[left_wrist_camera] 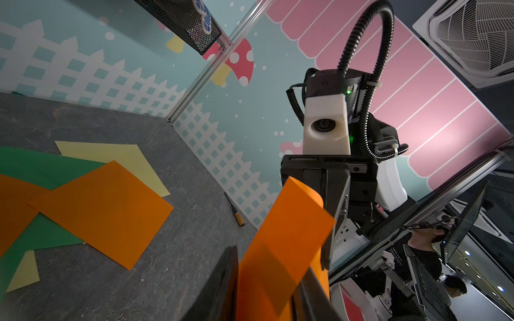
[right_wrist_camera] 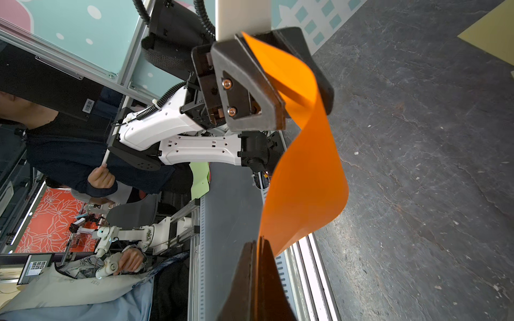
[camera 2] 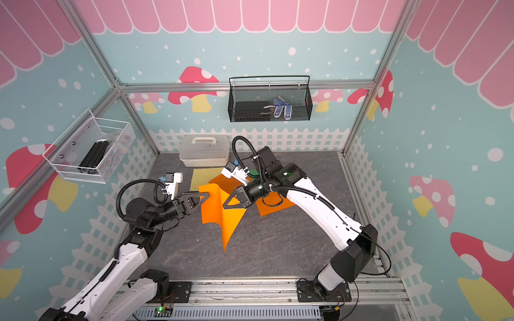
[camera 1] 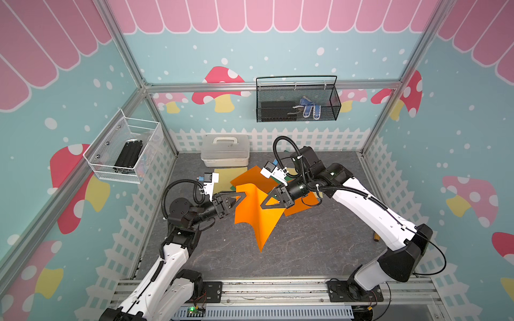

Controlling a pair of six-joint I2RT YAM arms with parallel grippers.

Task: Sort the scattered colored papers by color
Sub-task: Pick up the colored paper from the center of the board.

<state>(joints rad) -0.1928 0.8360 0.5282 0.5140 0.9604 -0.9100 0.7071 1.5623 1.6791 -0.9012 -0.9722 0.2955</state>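
On the gray table [camera 1: 319,250], loose papers [camera 1: 247,178] lie at 12 o'clock. At center an orange sheet [camera 1: 257,214] hangs aloft, pinched at 3 o'clock by the right gripper [camera 1: 262,206]. The left gripper [camera 1: 239,198], jaws narrowly parted, straddles its 9 o'clock edge.

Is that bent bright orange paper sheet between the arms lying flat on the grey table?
No, the bright orange paper sheet hangs curled in the air above the grey table, pinched by the right gripper.

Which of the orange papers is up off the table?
The curled orange paper hanging between the two grippers: the right gripper pinches it, and the left gripper has its jaws around an edge. The other orange papers lie flat on the table.
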